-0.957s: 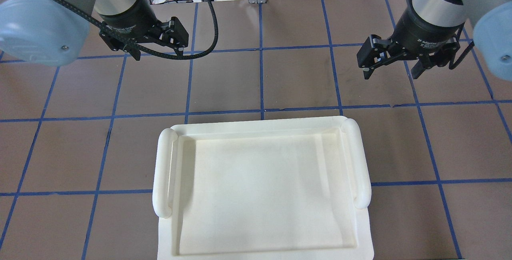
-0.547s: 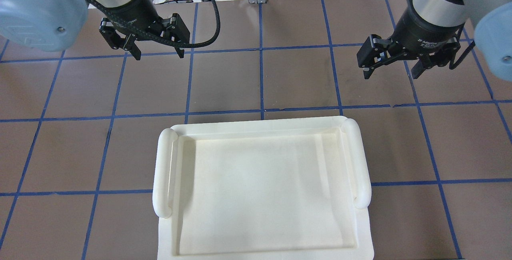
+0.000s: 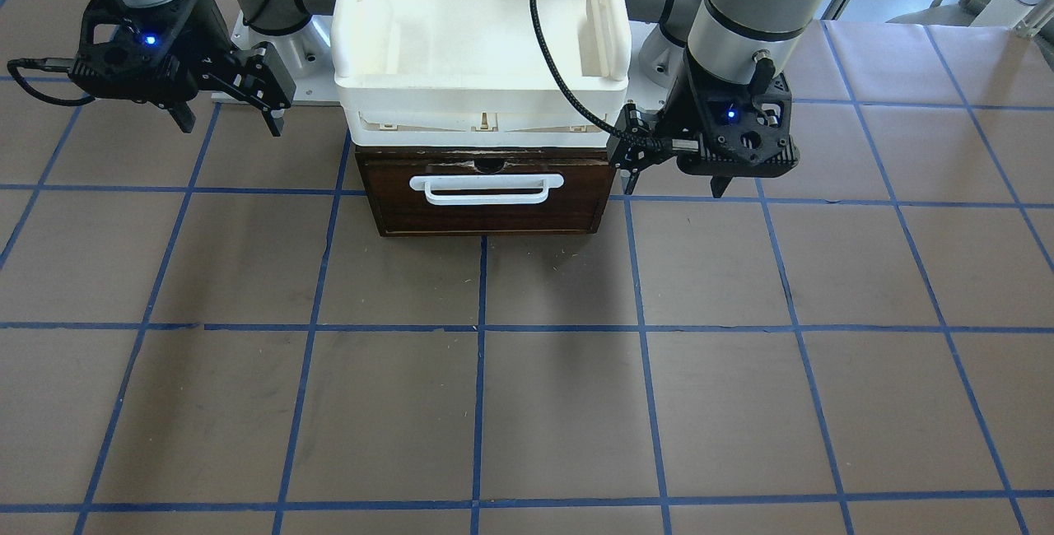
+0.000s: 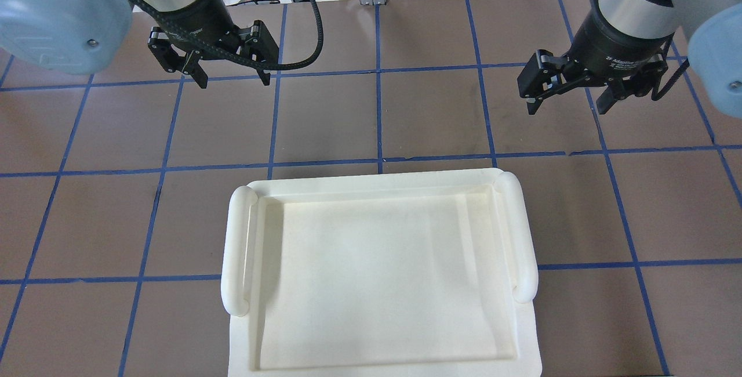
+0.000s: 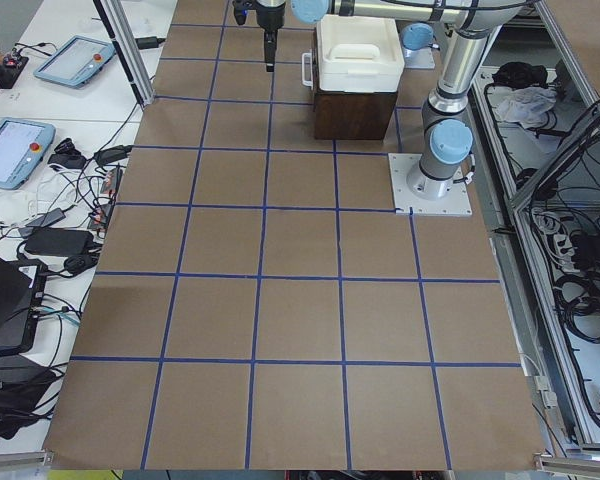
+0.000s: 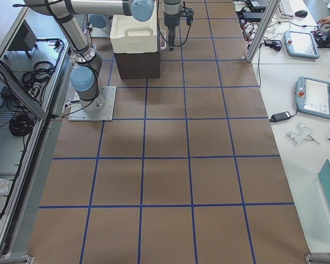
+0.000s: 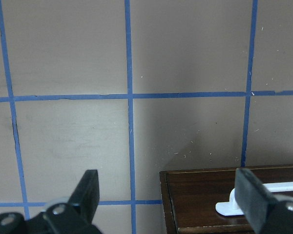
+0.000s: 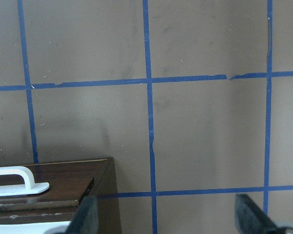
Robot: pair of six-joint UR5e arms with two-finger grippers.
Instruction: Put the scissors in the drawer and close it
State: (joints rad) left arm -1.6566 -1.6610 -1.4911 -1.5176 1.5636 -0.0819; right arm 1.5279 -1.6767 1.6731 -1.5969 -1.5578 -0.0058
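Observation:
The drawer (image 3: 486, 210) has a dark brown front and a white bar handle (image 3: 486, 189). It sits under a white tray (image 3: 482, 90), and none of its interior shows. The scissors are in no view. My left gripper (image 4: 232, 80) is open and empty, hovering beside the drawer's front corner (image 7: 200, 192); it also shows in the front view (image 3: 677, 188). My right gripper (image 4: 567, 109) is open and empty, hovering off the other front corner (image 8: 63, 180); it also shows in the front view (image 3: 230, 125).
The white tray (image 4: 382, 182) with rounded side handles covers the cabinet top and hides the drawer from overhead. The brown table (image 3: 527, 403) has a blue tape grid. Cables and tablets lie beyond the table edge (image 5: 70, 160).
My left gripper has shifted slightly to the right in the overhead view. The right arm has barely moved.

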